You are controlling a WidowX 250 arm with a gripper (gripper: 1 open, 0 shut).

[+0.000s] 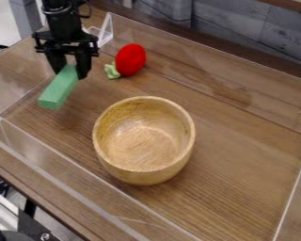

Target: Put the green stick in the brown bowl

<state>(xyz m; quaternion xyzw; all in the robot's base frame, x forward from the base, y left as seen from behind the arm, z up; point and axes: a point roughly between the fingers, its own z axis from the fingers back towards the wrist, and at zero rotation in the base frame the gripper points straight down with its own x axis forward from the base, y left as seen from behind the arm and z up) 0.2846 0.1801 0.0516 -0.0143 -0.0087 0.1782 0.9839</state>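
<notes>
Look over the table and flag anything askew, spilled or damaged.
Nothing spilled or damaged. The only thing askew is the green stick, which hangs tilted from the pincer, gripped at its upper end with the lower end drooping left. The brown bowl sits upright and empty; the red strawberry toy lies behind it.

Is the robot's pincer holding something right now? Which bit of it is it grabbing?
Yes. The pincer is shut on the green stick, gripping it at its upper, far end, so the rest slants down toward the table.
</notes>
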